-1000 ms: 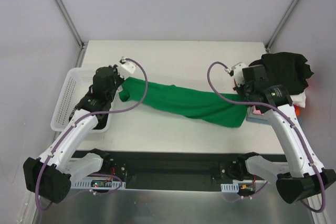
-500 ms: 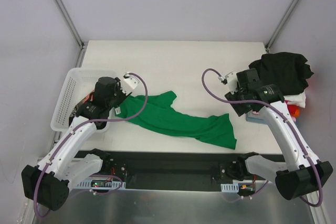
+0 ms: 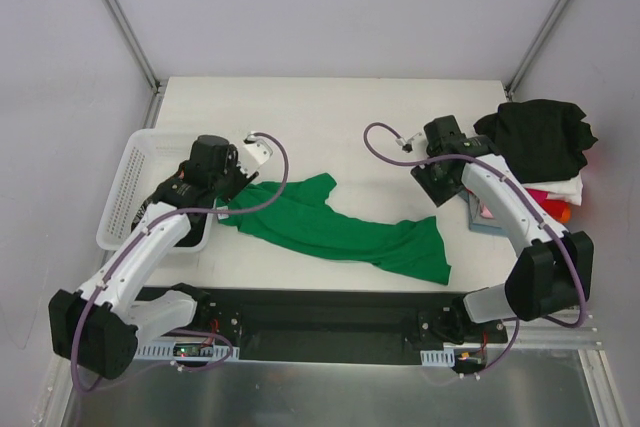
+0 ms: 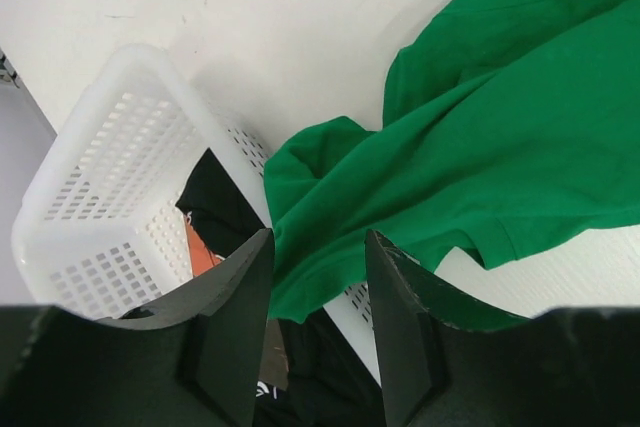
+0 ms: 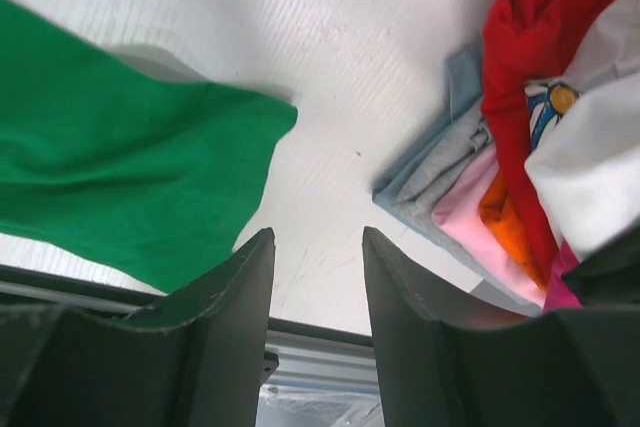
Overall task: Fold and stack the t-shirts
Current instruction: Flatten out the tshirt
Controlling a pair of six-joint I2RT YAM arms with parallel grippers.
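The bright green t-shirt [image 3: 330,229] lies crumpled across the near middle of the table. Its left end hangs over the rim of the white mesh basket [image 3: 125,179]. My left gripper [image 3: 228,197] is open just above that end; in the left wrist view the green cloth [image 4: 480,147] lies beyond the open jaws, not pinched. A black t-shirt with orange print [image 4: 222,215] sits in the basket [image 4: 110,177]. My right gripper [image 3: 437,179] is open over bare table, between the green shirt's right end [image 5: 110,177] and the stack.
A pile of t-shirts stands at the right edge, a black one [image 3: 540,137] on top. The right wrist view shows red [image 5: 540,47], white [image 5: 590,167], pink [image 5: 480,217] and grey [image 5: 450,162] layers. The table's front edge runs just behind the right fingers.
A second ago the green shirt hung stretched between both grippers. Both have let go and it has dropped to the table. The right gripper has moved left and away from it.
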